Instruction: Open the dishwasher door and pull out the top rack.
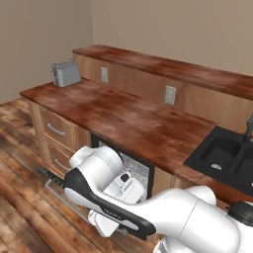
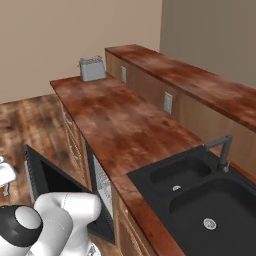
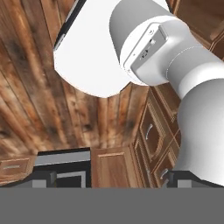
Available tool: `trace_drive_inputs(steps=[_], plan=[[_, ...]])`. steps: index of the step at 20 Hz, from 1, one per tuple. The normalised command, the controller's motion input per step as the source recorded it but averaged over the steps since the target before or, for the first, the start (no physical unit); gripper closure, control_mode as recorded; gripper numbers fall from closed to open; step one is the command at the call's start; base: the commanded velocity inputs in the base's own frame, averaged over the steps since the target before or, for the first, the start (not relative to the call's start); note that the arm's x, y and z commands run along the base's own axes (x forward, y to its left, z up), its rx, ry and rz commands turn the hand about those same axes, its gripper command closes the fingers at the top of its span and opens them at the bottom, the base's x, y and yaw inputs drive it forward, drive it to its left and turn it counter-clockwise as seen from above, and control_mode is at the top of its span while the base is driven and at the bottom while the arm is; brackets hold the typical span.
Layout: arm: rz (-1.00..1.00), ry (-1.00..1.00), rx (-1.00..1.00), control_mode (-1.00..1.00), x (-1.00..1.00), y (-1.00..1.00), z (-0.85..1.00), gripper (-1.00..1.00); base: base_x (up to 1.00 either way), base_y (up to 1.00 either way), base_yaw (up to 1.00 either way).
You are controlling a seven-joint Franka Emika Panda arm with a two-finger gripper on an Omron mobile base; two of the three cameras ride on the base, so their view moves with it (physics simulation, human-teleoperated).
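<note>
The dishwasher door (image 2: 47,182) is a black panel swung down and open in front of the cabinet run. Its front edge (image 1: 52,180) shows low at the left, past my arm. Inside the opening under the counter I see light-grey wire grid, the top rack (image 1: 137,169) (image 2: 102,184), still within the cavity. My arm folds low in front of the opening and hides most of it. My gripper (image 3: 111,178) is open, its fingertips (image 3: 43,178) far apart with nothing between them. It faces the wooden floor and lower cabinet fronts, away from the rack.
A silver toaster (image 1: 65,73) (image 2: 92,69) stands at the far end of the red-brown counter (image 1: 128,118). A black double sink (image 2: 200,195) with a grey tap (image 2: 222,150) lies to the right. Wooden drawer fronts (image 1: 57,131) flank the dishwasher on the left.
</note>
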Motion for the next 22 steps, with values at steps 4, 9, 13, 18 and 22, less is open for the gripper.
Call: trace_drive_inputs(steps=[4,9,13,18,22], plan=[[0.0,0.0,0.0,1.0,0.0,0.0,0.0,-1.0,0.11,0.0,0.12],[0.0,0.0,0.0,1.0,0.0,0.0,0.0,-1.0,0.53,0.0,0.09],[0.0,0.0,0.0,1.0,0.0,0.0,0.0,-1.0,0.43,0.0,0.09],[0.0,0.0,0.0,1.0,0.0,0.0,0.0,-1.0,0.24,-0.06,0.06],[0.0,0.0,0.0,1.0,0.0,0.0,0.0,-1.0,0.02,-0.32,0.02]])
